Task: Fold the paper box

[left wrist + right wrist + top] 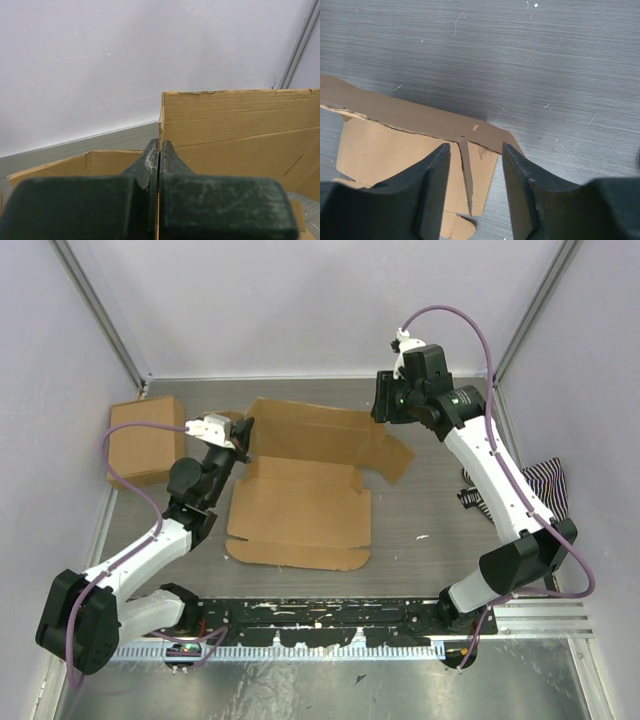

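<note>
Table (430,515) – paper box (300,515) part-folded | left end effector (159,152) pinches it | right end effector (476,167) agape, empty

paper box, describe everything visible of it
The paper box is a plain brown cardboard die-cut sheet, part folded: near panel flat on the table, rear panel raised along a crease, a flap splayed right. The left jaws are shut on the raised panel's left edge; the right jaws stand open astride its right end.
</note>
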